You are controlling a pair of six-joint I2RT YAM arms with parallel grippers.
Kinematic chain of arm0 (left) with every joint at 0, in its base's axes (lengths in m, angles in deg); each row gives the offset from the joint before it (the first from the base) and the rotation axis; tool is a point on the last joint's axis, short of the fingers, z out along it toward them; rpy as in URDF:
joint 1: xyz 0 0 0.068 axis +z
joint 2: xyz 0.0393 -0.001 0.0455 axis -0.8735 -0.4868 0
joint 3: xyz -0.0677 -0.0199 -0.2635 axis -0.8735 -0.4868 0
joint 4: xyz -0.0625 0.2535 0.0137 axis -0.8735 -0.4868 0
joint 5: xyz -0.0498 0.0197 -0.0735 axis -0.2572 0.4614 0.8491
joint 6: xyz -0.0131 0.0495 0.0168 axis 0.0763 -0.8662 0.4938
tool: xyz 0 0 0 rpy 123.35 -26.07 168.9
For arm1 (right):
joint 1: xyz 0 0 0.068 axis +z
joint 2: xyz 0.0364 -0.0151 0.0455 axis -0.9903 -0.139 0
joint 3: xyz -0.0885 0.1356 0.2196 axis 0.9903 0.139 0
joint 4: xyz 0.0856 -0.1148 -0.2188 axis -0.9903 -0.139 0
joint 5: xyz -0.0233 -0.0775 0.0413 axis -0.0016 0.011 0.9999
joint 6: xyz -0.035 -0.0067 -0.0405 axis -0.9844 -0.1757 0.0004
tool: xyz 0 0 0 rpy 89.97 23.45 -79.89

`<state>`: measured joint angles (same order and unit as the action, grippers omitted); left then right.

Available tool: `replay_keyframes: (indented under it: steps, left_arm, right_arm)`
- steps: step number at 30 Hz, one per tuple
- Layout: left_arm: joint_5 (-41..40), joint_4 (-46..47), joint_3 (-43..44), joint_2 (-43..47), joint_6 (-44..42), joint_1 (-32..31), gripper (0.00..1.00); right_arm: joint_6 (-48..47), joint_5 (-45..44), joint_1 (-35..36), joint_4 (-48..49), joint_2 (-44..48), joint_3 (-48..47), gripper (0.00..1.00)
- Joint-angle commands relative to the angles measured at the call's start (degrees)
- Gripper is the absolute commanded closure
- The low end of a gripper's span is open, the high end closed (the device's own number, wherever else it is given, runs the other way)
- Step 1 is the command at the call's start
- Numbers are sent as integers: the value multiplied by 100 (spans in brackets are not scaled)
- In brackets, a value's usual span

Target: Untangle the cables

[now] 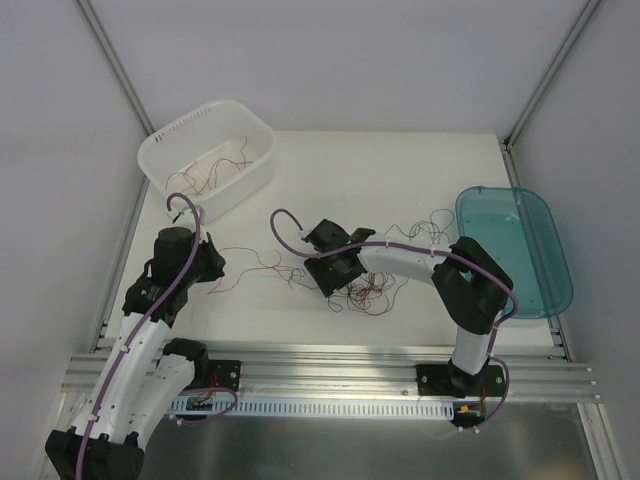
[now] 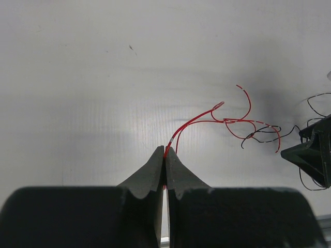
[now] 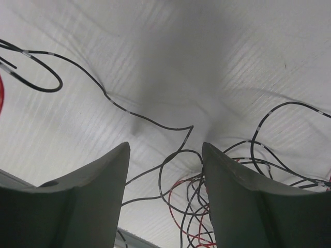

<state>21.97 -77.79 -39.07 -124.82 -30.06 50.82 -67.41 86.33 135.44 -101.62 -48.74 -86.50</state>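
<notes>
Left gripper [image 2: 165,155] clamped on one red cable [image 2: 192,122].
Strand runs rightward to the tangled cables [image 1: 368,292] on the table [image 1: 400,180]; right gripper [image 3: 165,155], nearer, stands part-open astride them, gripping nothing.

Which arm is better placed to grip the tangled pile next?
Right. The right gripper hangs open directly over the tangled cables; the left gripper is shut on a red wire.

The white matte table [image 1: 400,170] carries a white slotted plastic basket [image 1: 256,168] at its far left corner, a translucent blue plastic tub [image 1: 545,285] along its right edge, and thin curly red and black cables [image 1: 375,292] tangled mid-table, toward the near edge.
</notes>
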Motion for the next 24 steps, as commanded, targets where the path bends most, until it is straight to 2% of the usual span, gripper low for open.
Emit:
replay_keyframes:
  steps: [1,4,5,7,8,11,13,16,20,24]
  left_arm:
    - [-230,56,-34,93,10,20,100]
    - [-336,39,-34,128,36,20,100]
    - [-424,38,-25,128,45,20,100]
    - [-530,4,-17,163,45,20,100]
    - [-582,-14,-25,181,63,20,100]
    - [-951,-119,1,198,115,37,100]
    - [-1311,-207,36,181,194,107,100]
    - [-1488,-322,71,163,326,344,100]
    - [-1541,-357,71,198,440,652,100]
    - [-1672,-375,54,304,529,828,100]
  right_arm:
    - [123,-136,-96,70,69,-14,41]
    - [273,-267,-175,0,77,4,54]
    - [316,-320,-192,-26,86,22,63]
    - [352,-478,-271,-97,234,144,74]
    - [361,-540,-298,-114,314,223,85]
    - [422,-768,-535,-219,867,547,99]
    - [431,-953,-824,-333,1192,715,99]
    - [466,-936,-1421,-439,2166,1084,99]
    - [466,-646,-2239,-536,3615,1314,99]
    - [440,-217,-2828,-651,4364,1226,99]
